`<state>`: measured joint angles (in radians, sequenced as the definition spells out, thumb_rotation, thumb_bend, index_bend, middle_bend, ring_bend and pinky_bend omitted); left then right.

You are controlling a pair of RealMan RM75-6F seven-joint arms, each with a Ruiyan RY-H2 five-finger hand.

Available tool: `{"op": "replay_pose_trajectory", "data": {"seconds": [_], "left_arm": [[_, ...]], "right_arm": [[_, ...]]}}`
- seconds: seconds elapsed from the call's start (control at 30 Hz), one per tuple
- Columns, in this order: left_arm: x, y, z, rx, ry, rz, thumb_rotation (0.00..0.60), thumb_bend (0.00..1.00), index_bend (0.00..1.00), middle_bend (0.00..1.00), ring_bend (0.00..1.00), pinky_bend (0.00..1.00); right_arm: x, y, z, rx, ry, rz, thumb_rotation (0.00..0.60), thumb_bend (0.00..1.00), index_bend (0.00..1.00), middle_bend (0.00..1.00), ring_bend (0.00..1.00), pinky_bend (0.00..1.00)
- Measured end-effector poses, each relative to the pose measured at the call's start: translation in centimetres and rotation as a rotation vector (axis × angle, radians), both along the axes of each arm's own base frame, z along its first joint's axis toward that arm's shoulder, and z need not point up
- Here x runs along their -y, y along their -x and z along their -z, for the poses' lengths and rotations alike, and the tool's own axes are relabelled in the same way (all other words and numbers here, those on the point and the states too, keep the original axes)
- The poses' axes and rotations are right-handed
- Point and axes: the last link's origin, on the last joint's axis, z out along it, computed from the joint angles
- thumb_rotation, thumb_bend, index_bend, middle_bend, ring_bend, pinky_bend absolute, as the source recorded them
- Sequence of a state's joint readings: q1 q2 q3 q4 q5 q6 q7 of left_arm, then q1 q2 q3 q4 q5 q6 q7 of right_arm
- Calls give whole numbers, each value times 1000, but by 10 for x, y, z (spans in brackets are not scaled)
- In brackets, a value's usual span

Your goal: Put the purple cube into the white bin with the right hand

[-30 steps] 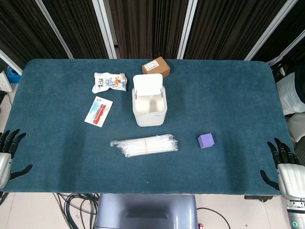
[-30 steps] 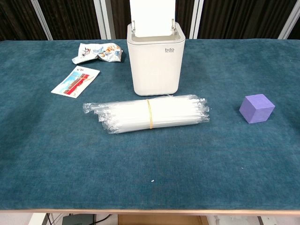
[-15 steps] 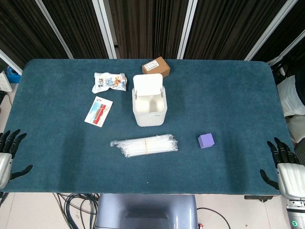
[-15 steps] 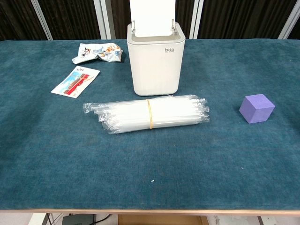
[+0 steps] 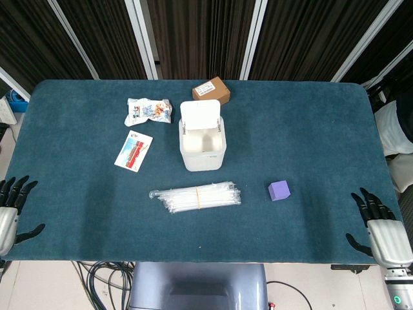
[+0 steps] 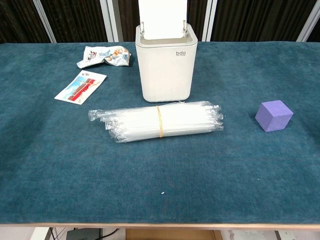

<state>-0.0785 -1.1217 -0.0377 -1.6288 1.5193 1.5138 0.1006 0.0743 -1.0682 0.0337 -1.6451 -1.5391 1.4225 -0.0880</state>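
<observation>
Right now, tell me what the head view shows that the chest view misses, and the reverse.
Only the head view shows the left hand, the right hand and the brown box behind the white bin. Only the chest view shows the bin's front lettering. Both show the purple cube, straw bundle, snack packet, flat card and table.

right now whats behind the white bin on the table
A brown box lies just behind the white bin, seen in the head view. In the chest view the bin hides it completely.
</observation>
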Motion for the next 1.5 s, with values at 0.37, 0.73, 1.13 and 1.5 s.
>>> {"op": "replay_pose_trajectory", "data": {"seconds": [0.37, 0.73, 1.13, 1.5], "left_arm": [[0, -1, 1, -7, -4, -1, 600, 74, 182, 152, 0, 0], [-2, 0, 1, -13, -6, -4, 600, 74, 184, 152, 0, 0], [-3, 1, 2, -20, -5, -7, 600, 74, 189, 152, 0, 0], [-4, 1, 2, -19, -5, -12, 600, 74, 191, 152, 0, 0]], "right_arm": [[88, -5, 22, -19, -274, -79, 600, 108, 59, 135, 127, 245], [156, -22, 75, -61, -437, -99, 600, 151, 130, 203, 200, 259], [165, -40, 114, -79, -511, -139, 600, 203, 315, 391, 387, 388], [175, -55, 121, -50, -439, -202, 600, 330, 530, 543, 523, 516]]}}
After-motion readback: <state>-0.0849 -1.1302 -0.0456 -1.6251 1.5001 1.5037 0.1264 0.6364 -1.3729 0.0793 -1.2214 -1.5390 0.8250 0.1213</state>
